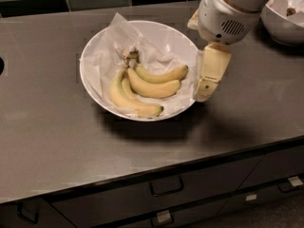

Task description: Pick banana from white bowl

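The white bowl (83, 76) sits at the middle of the dark counter, lined with crumpled white paper. Three bananas lie in it, joined at a brownish stem end. The banana (124, 99) is the longest and slimmest one, pale yellow and strongly curved, along the bowl's left and front side with its dark tip to the right. Two shorter, plumper bananas (154, 82) lie beside it toward the middle. My gripper (203, 94) hangs down from the white wrist housing (223, 13) just outside the bowl's right rim, above the counter and apart from the bananas.
A smaller, deeper white bowl (285, 23) stands at the back right corner. A dark tiled wall runs behind the counter. The counter's front edge (142, 175) has drawers with handles below it. A dark round opening (1, 65) shows at the far left.
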